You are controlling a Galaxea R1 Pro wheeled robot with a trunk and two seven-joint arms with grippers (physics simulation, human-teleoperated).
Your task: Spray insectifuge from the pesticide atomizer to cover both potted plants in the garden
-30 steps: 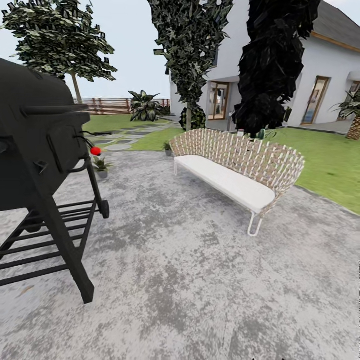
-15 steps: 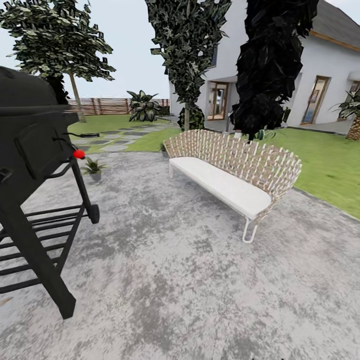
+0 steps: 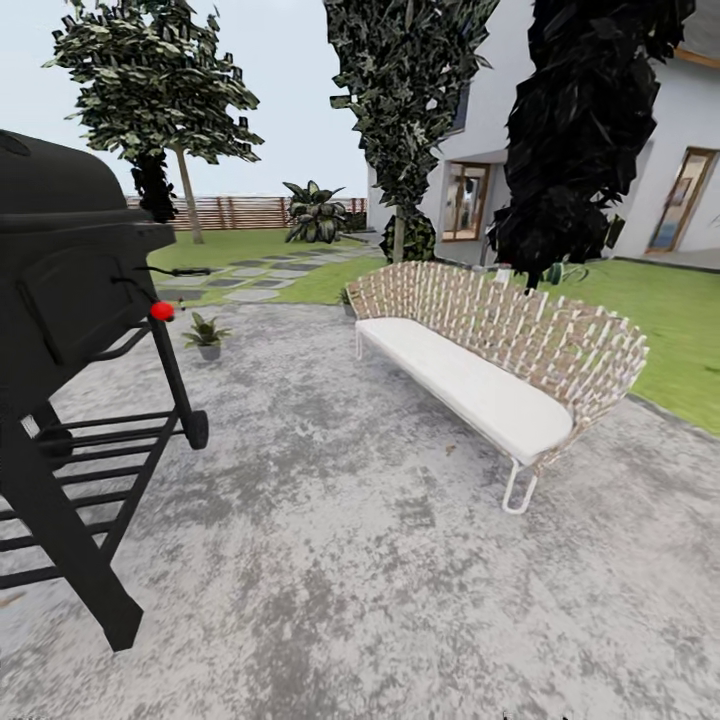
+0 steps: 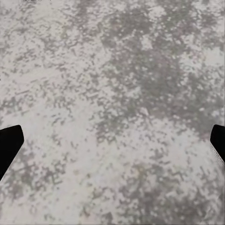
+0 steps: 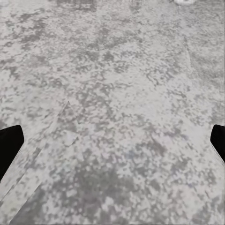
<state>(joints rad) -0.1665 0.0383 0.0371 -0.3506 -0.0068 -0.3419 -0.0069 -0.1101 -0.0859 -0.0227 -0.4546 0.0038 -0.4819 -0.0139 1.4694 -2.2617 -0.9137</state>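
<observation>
Potted plant (image 3: pixel 206 333), a small spiky one in a grey pot, stands on the far left part of the mottled-grey stone patio (image 3: pixel 380 560), just beyond the black barbecue grill (image 3: pixel 70 300) that fills the left side of the head view. A red knob (image 3: pixel 162 311) sticks out from the grill's side, and its wheeled frame with slatted lower shelf rests on the stone. A second small plant (image 3: pixel 346 298) is partly hidden behind the far end of the wicker bench (image 3: pixel 500 350), at the patio's edge where the lawn (image 3: pixel 680 330) begins; too little of it shows to tell its kind. The bench has a white seat cushion and thin white legs and runs diagonally across the right half of the patio.

Stepping stones (image 3: pixel 250 280) lead across the grass toward a brown slatted fence (image 3: pixel 240 212), with a large broad-leafed plant (image 3: pixel 315 212) in front of it. Tall trees (image 3: pixel 410 110) rise behind the bench, and a white house (image 3: pixel 680 150) with glazed doors stands at the right.

Left gripper (image 4: pixel 112 145) shows its two dark fingertips at opposite edges of the wrist picture, spread wide over bare stone. Right gripper (image 5: pixel 112 145) is likewise spread wide, nothing between its fingertips, above the same mottled paving.
</observation>
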